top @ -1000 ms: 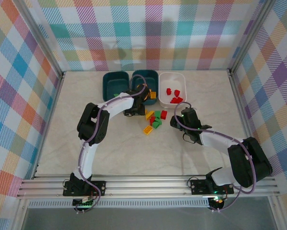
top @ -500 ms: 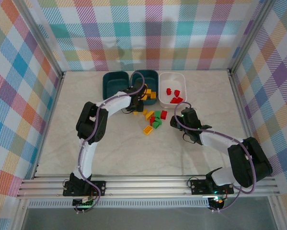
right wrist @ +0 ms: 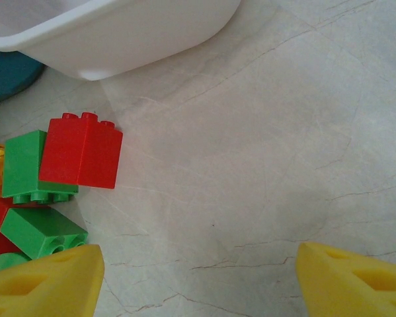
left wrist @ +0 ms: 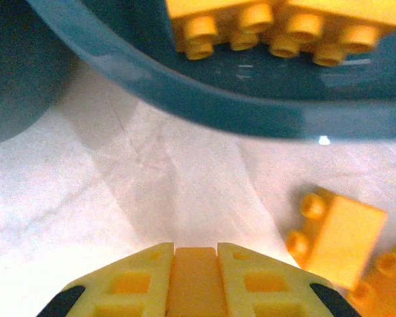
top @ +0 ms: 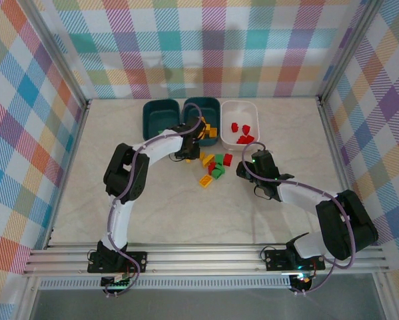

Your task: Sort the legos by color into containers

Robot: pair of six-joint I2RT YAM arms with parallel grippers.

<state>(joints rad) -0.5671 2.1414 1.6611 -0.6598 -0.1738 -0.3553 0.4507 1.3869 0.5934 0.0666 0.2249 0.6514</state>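
My left gripper (left wrist: 196, 254) is shut on a yellow-orange lego (left wrist: 196, 281) pinched between its fingers, just short of the front rim of the middle teal tub (left wrist: 250, 119), which holds yellow legos (left wrist: 277, 26). In the top view this gripper (top: 190, 143) is at that tub (top: 202, 104). A loose pile of red, green and yellow legos (top: 216, 167) lies on the table. My right gripper (right wrist: 198, 277) stands open over bare table, right of a red lego (right wrist: 82, 148) and green legos (right wrist: 42, 232). The white tub (top: 239, 107) holds red legos (top: 242, 133).
A second teal tub (top: 160, 117) stands at the back left, next to the middle one. A loose yellow lego (left wrist: 336, 234) lies right of my left fingers. The white tub's wall (right wrist: 118, 33) is just ahead of the right gripper. Checkered walls enclose the table.
My left gripper has closed on the yellow-orange lego, staying nearly in place. The right arm has not moved.
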